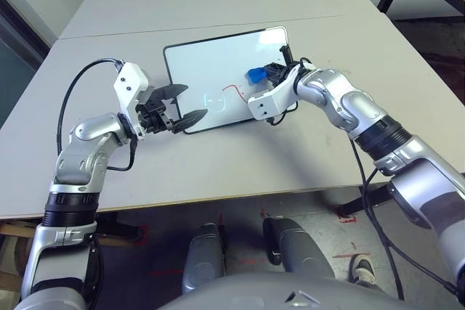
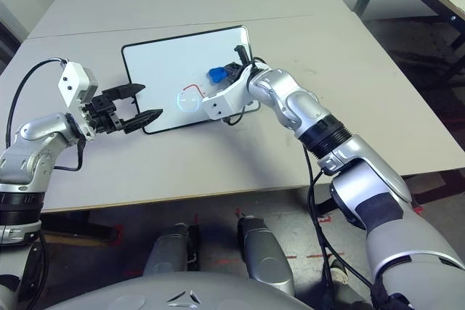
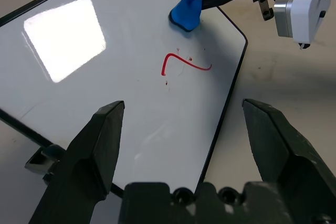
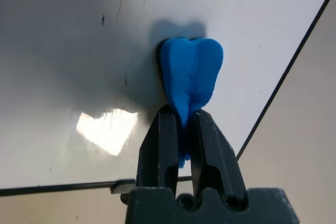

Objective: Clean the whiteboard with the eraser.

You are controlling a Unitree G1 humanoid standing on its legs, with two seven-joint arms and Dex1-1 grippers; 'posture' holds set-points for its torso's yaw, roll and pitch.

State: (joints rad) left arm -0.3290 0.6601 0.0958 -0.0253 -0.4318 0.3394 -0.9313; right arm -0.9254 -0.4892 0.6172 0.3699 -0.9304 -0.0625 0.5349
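Tabletop point(image 1: 320, 143): the right gripper point(image 4: 181, 114) pinches the blue eraser point(image 4: 191, 66), the left gripper point(image 3: 184, 108) spread near the whiteboard's point(image 3: 142, 93) near-left corner; sweep flat across the red stroke point(image 3: 184, 61).

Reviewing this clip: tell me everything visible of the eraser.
The eraser is a bright blue block with a smooth, rounded, two-lobed end and a thin dark layer along its underside. It looks soft, like foam, pinched narrow where the two fingers of the right gripper grip it. It sits over the upper right part of the whiteboard, beyond the red mark, casting a shadow there. Whether it presses on the surface I cannot tell.
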